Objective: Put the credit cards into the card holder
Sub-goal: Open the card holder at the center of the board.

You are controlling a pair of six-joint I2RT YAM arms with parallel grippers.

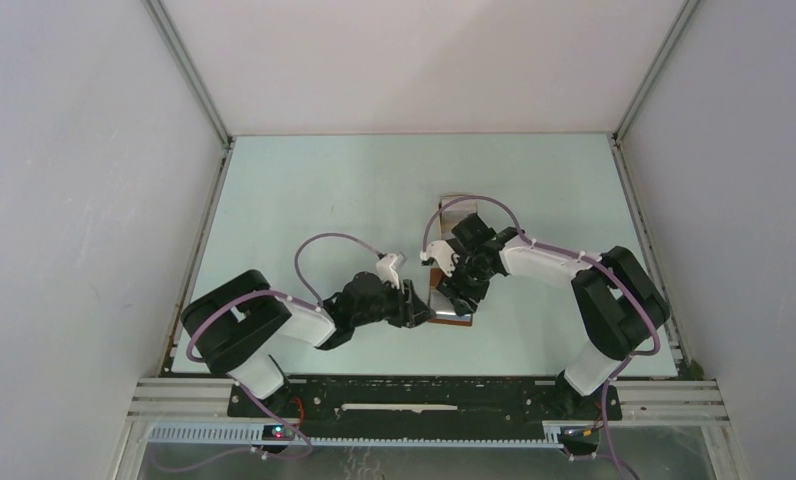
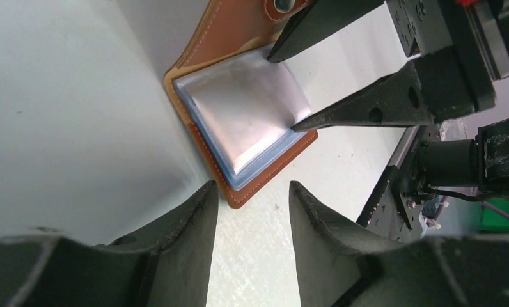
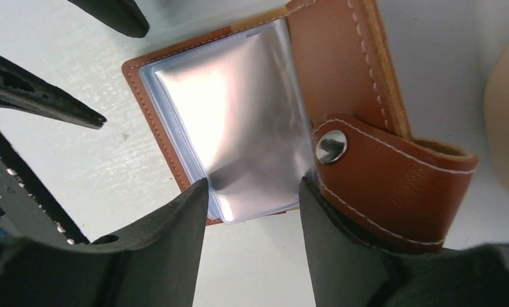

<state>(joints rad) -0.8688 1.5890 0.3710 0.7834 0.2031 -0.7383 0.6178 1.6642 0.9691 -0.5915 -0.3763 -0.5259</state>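
**Holder (image 3: 341, 57) open between two spread grippers**

It lies on the table (image 1: 324, 190), midway between the arms. The right gripper (image 3: 253, 185), jaws apart, straddles the edge of the clear sleeves (image 3: 239, 109) without pinching them. The left gripper (image 2: 252, 192), jaws released and empty, sits just short of one corner. The holder is brown leather with white stitching and a metal snap (image 3: 330, 146) on its strap.
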